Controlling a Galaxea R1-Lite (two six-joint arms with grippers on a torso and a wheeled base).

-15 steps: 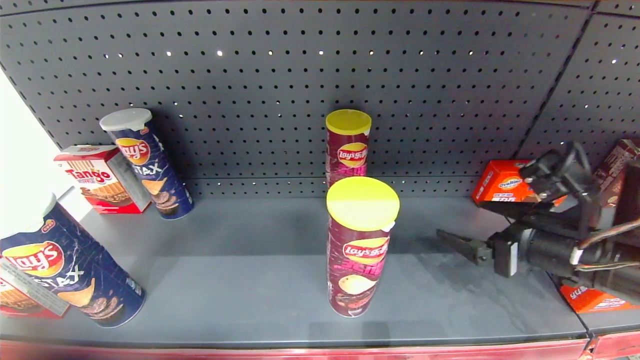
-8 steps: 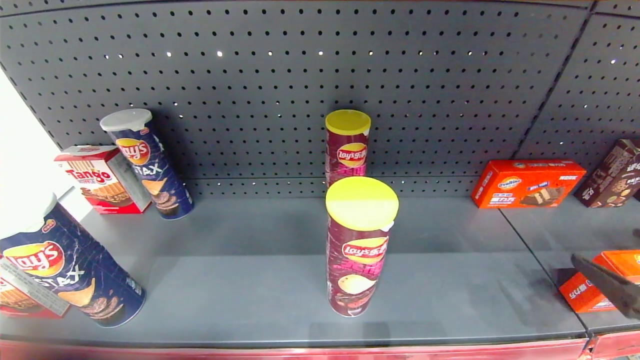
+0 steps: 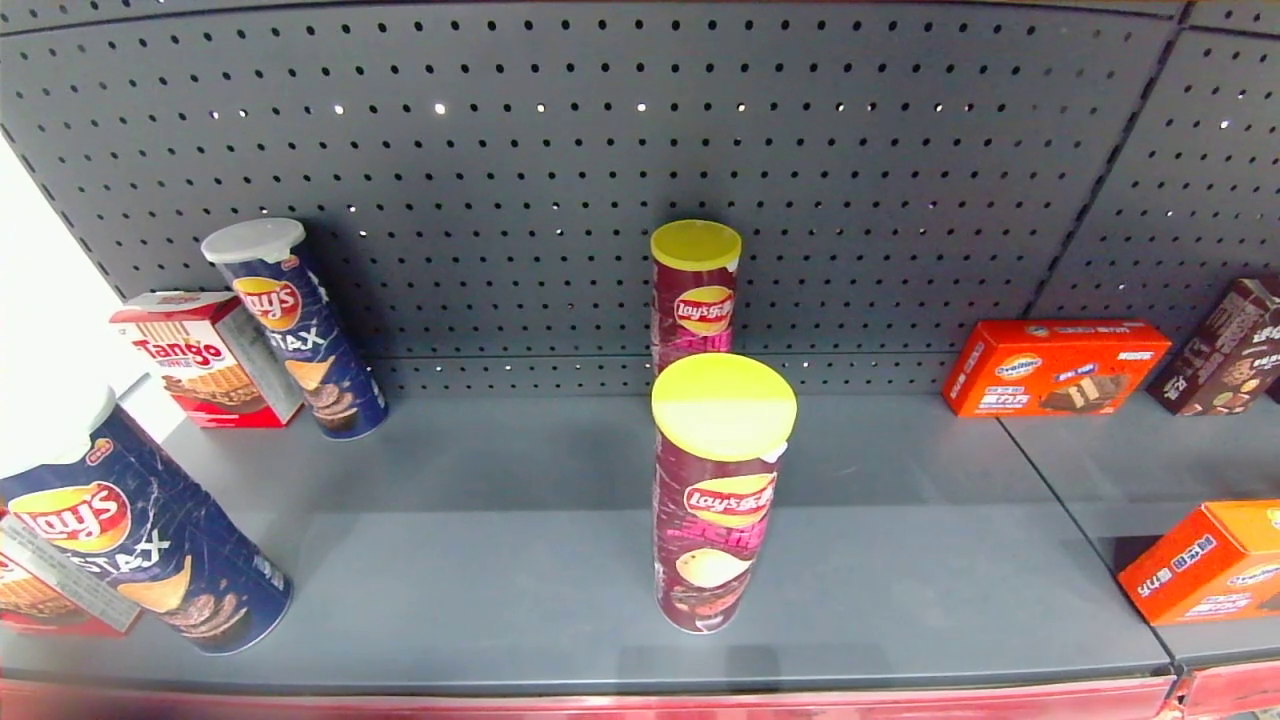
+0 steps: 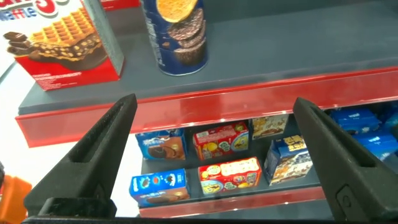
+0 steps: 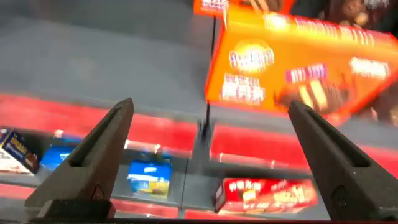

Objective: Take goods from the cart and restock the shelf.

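Two maroon chip cans with yellow lids stand upright mid-shelf, the front can [image 3: 718,495] directly ahead of the back can [image 3: 695,290] by the pegboard. My left gripper [image 4: 214,162] is open and empty, held in front of the shelf's red front edge [image 4: 205,106], below a dark blue chip can [image 4: 175,34] and a wafer box [image 4: 62,46]. Open as well with nothing in it, my right gripper [image 5: 211,162] sits before the shelf edge, facing an orange box [image 5: 298,68].
Dark blue chip cans [image 3: 295,325] [image 3: 140,540] and a red wafer box [image 3: 205,355] stand at the left. Orange boxes [image 3: 1055,365] [image 3: 1205,560] and brown boxes [image 3: 1225,345] sit at the right. A lower shelf holds small snack boxes [image 4: 227,158].
My right arm has drawn back off the shelf to the right and out of the head view. The cans and boxes have not moved.
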